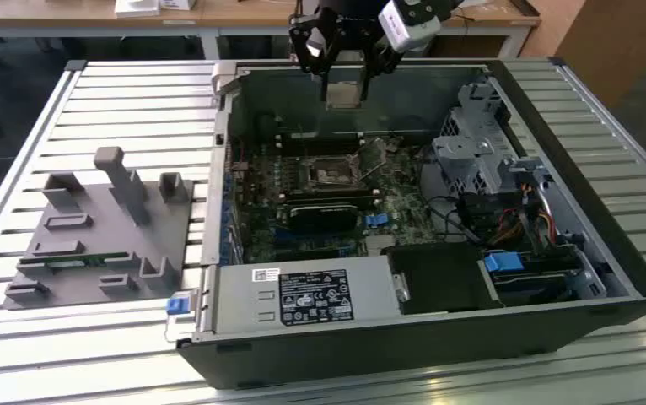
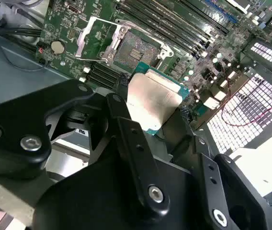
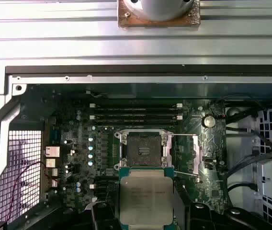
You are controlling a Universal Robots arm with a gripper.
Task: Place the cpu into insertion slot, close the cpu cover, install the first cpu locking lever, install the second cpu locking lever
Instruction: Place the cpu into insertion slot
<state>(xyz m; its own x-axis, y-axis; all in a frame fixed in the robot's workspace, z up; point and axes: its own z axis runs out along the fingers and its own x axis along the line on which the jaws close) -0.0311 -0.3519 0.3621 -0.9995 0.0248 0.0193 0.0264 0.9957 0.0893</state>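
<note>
Gripper [image 1: 345,87] above the board in an open computer case [image 1: 593,278], its fingers [image 2: 126,125] pinching the cpu [image 1: 345,95] by two opposite edges. The cpu hangs clear of the board [image 1: 300,245], metal top showing in both wrist views. The slot [image 1: 331,173] lies bare on the green board. Its cover [image 2: 81,40] is swung up beside it, and in the first wrist view the slot [image 3: 144,149] sits just beyond the held cpu [image 3: 145,199]. A white printed label [image 1: 313,297] lies on the grey box at the case's near side. The case rests on a slatted aluminium desk [image 1: 131,110]. A grey fixture [image 1: 98,228] stands at the exterior view's left, and a wooden desk [image 1: 255,13] stands behind.
</note>
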